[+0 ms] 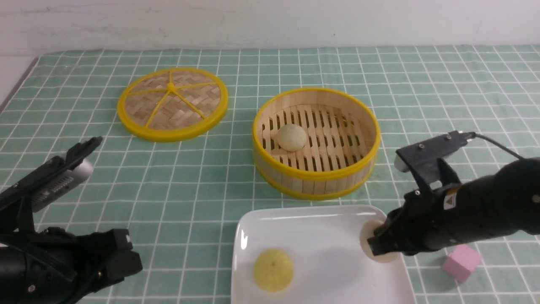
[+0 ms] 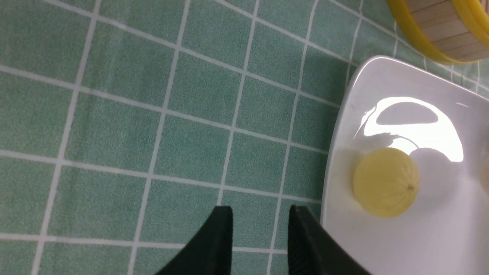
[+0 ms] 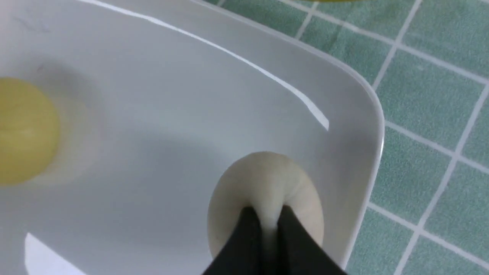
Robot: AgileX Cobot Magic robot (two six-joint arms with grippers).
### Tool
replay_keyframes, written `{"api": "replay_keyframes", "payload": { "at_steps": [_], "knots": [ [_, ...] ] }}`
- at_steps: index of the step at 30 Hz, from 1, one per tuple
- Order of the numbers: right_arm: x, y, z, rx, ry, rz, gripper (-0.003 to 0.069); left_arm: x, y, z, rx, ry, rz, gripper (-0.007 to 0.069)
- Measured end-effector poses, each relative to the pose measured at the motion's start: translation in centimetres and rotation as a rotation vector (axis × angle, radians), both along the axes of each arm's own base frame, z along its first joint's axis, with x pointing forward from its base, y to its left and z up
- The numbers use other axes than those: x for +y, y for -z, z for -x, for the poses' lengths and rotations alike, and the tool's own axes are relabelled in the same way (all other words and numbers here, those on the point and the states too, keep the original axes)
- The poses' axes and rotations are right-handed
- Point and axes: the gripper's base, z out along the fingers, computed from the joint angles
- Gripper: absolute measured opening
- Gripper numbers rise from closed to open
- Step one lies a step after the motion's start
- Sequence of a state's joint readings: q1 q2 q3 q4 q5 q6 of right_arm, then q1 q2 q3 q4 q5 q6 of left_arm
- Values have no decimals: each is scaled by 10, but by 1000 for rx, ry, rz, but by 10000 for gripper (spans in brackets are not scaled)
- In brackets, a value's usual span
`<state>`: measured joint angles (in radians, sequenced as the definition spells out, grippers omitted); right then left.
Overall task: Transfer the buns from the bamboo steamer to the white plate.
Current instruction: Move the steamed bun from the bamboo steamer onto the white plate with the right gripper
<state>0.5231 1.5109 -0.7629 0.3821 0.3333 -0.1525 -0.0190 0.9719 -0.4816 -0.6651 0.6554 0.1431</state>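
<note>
The bamboo steamer (image 1: 312, 185) stands mid-table with one pale bun (image 1: 291, 137) on its slatted floor. The second pale bun (image 1: 366, 236) hangs at the right edge of the white plate (image 1: 320, 236), pinched by my right gripper (image 1: 379, 245). The right wrist view shows that gripper (image 3: 267, 214) shut on the dented bun (image 3: 263, 179), just above the plate (image 3: 191, 114) near its corner. My left gripper (image 2: 259, 210) is open and holds nothing, over the cloth just left of the plate (image 2: 420, 236). In the front view it (image 1: 126, 253) sits low at the near left.
A bright yellow bun (image 1: 273, 270) lies on the plate's near left part. The flat woven lid (image 1: 173, 103) rests at the far left. A pink cube (image 1: 461, 262) sits right of the plate, under my right arm. A green checked cloth covers the table.
</note>
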Motion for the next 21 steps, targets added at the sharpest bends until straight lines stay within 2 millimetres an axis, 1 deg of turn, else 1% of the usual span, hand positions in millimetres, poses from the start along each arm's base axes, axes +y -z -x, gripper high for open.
{"api": "replay_keyframes", "payload": {
  "at_steps": [2, 3, 5, 8, 9, 11, 13, 16, 18, 19, 20, 21],
  "knots": [
    [4, 12, -4, 18, 8, 8, 40, 0, 0, 0, -14, 16, -15, 239],
    [4, 13, -4, 20, 7, 10, 41, 0, 0, 0, -15, 17, -16, 239],
    [11, 27, -5, 48, 5, 22, 55, 0, 0, -1, -24, 24, -22, 239],
    [16, 32, -7, 40, 5, 20, 88, 0, -1, -1, -25, 23, -19, 239],
    [17, 32, -7, 37, 6, 16, 113, 0, -1, -1, -25, 22, -17, 239],
    [17, 31, -7, 38, 10, 11, 195, 0, -1, -1, -26, 24, -17, 239],
    [17, 28, -5, 40, 7, 7, 293, 0, -1, -1, -25, 23, -13, 239],
    [16, 17, 0, 43, -22, 10, 407, 0, -1, -1, -24, 22, -10, 239],
    [13, 1, 5, 32, -61, 14, 501, -1, -1, -1, -23, 21, -6, 239],
    [13, -1, 6, 29, -67, 17, 515, -1, -1, -1, -23, 21, -5, 239],
    [11, -15, 10, 6, -96, 18, 559, -1, -1, -1, -23, 20, -3, 239],
    [10, -20, 11, -1, -104, 19, 568, -1, -1, -1, -22, 21, -3, 239]
  ]
}}
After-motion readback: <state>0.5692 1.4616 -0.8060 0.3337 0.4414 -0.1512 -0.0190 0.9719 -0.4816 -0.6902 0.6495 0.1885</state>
